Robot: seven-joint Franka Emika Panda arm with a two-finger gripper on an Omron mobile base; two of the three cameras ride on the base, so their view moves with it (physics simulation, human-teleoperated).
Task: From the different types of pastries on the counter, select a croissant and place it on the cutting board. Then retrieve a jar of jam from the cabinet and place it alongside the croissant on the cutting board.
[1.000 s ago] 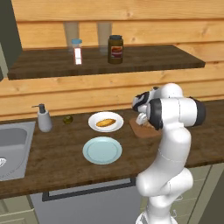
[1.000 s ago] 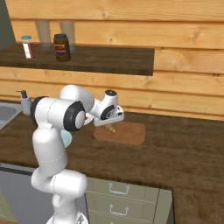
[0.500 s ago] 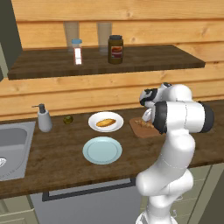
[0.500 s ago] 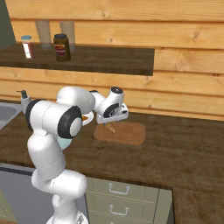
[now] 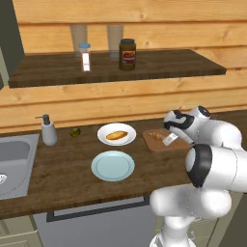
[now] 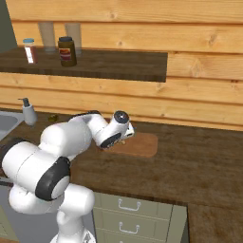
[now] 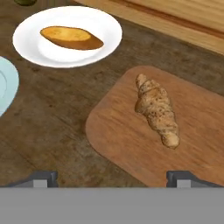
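The croissant (image 7: 155,109) lies loose on the wooden cutting board (image 7: 113,135), slanted near its left end. My gripper (image 7: 113,177) hovers just above the board's near edge, open, with nothing between its widely spaced fingertips. From the left base view the gripper (image 5: 171,138) hangs over the board (image 5: 157,144), right beside the croissant (image 5: 155,135). A dark jar of jam (image 5: 127,54) with a red label stands on the wooden wall shelf above. The right base view has the same jar (image 6: 67,51) at upper left and the board (image 6: 142,144) partly behind my hand.
A white plate (image 5: 116,134) with an oblong golden pastry sits left of the board; a bare light-blue plate (image 5: 113,165) lies in front of it. A soap dispenser (image 5: 48,130) and sink (image 5: 12,159) are at far left. A small shaker (image 5: 85,57) and two glasses share the shelf.
The jaws have spread a little wider and the hand has drawn back slightly from the board as the arm swung right. The croissant stays lying on the board.
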